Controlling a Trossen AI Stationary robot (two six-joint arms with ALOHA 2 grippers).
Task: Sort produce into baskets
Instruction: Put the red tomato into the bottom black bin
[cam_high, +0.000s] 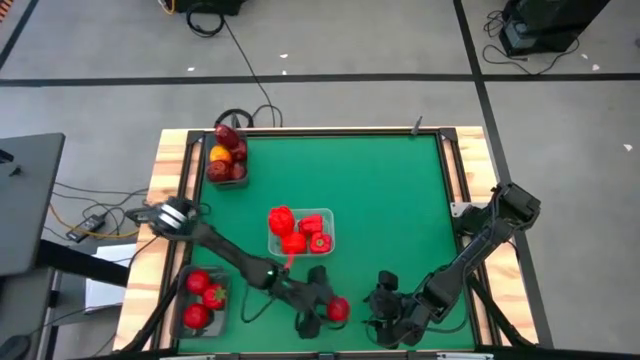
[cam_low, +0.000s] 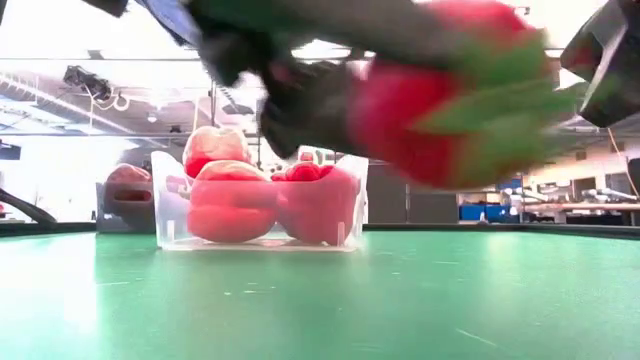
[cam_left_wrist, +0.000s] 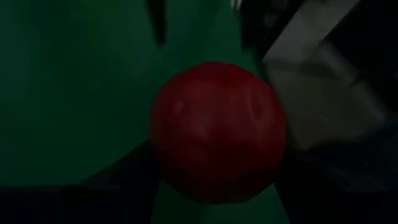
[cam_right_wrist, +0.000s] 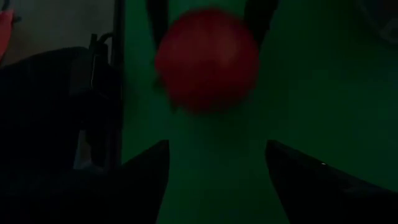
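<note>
A round red tomato (cam_high: 338, 310) with a green leaf cap (cam_low: 500, 95) hangs above the green mat near the table's front edge, and my left gripper (cam_high: 320, 303) is shut on it. My right gripper (cam_high: 385, 300) stands open just to its right, with nothing between its fingers (cam_right_wrist: 155, 171). Three baskets rest on the mat. The clear one (cam_high: 325, 222) at the centre holds red peppers. The one at the far left (cam_high: 227, 178) holds dark maroon apples and a yellow-orange piece. The near-left one (cam_high: 222, 300) holds round red pieces. My left gripper pinches the tomato's two opposite sides (cam_right_wrist: 163, 56) between its two fingers (cam_right_wrist: 157, 22). The fingers come slanting down from the table's left. The tomato is lifted clear of the mat, its leaf cap turned sideways (cam_low: 500, 95).
Wooden rails (cam_high: 165, 175) border the mat on the left and right. Open green mat (cam_high: 400, 200) lies across the far right half. The clear basket (cam_low: 260, 205) stands a short way behind the lifted tomato. Cables (cam_high: 85, 215) lie off the table's left side.
</note>
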